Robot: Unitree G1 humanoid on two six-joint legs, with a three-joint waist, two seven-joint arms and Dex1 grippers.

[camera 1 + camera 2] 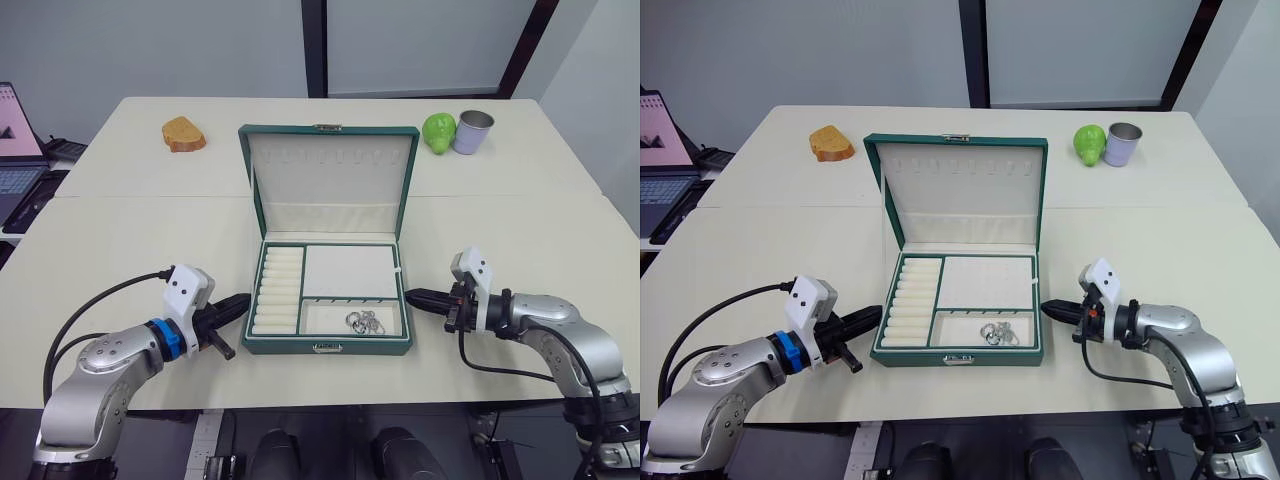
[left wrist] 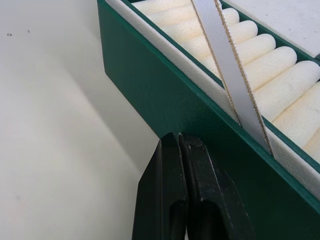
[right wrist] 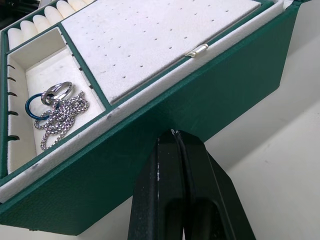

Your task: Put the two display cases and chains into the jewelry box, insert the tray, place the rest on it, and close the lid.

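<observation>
The dark green jewelry box (image 1: 326, 348) stands open mid-table, its lid (image 1: 328, 170) upright at the back. The cream tray (image 1: 350, 270) sits inside it, ring-roll strip (image 1: 278, 290) on its left. A silver chain (image 3: 62, 117) lies with a few rings in the tray's front compartment. My left gripper (image 1: 240, 304) is shut and empty, tips against the box's left wall. Level with it on the other side, my right gripper (image 1: 410, 295) is also shut and empty, tips at the box's right wall. The two display cases are out of view.
At the back of the table lie a brown bread-like piece (image 1: 184, 134) on the left and a green pear-shaped object (image 1: 438, 132) beside a metal cup (image 1: 472, 131) on the right. A laptop (image 1: 18, 150) stands off the table's left side.
</observation>
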